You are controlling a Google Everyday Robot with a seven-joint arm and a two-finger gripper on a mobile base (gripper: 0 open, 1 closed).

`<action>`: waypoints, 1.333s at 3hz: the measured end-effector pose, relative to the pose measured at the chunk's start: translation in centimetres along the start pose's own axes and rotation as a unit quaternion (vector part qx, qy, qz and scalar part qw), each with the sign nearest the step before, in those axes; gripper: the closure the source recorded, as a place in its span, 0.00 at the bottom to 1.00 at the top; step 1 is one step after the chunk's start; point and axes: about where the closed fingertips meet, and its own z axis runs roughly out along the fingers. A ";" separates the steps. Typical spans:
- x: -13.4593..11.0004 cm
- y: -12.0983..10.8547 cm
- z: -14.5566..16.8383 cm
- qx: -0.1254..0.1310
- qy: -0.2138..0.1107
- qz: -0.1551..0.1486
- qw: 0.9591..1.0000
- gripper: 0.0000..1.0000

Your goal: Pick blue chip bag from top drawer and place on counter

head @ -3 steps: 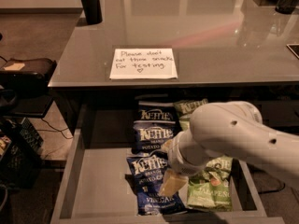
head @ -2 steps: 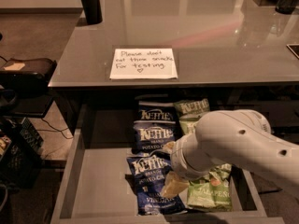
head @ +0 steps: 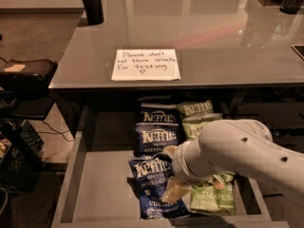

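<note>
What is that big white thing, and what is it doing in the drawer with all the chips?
That big white thing is a robot's arm. There is only one picture, and it looks down on a shiny grey counter and the open top drawer under it. A handwritten paper note lies on the counter. The drawer has chip bags in it. At the end of the arm is its hand, low in the drawer, right over the front blue chip bag. That is the one it should lift onto the counter. Two other blue bags and some green bags lie nearby. It does not have hold of the bag yet.
</note>
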 end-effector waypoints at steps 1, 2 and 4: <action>0.2 0.0 1.1 -0.005 -0.004 -0.012 1.000 0.19; 0.6 -0.2 2.3 -0.011 -0.006 -0.020 1.000 0.17; 1.4 0.3 4.6 -0.036 -0.003 -0.017 0.999 0.20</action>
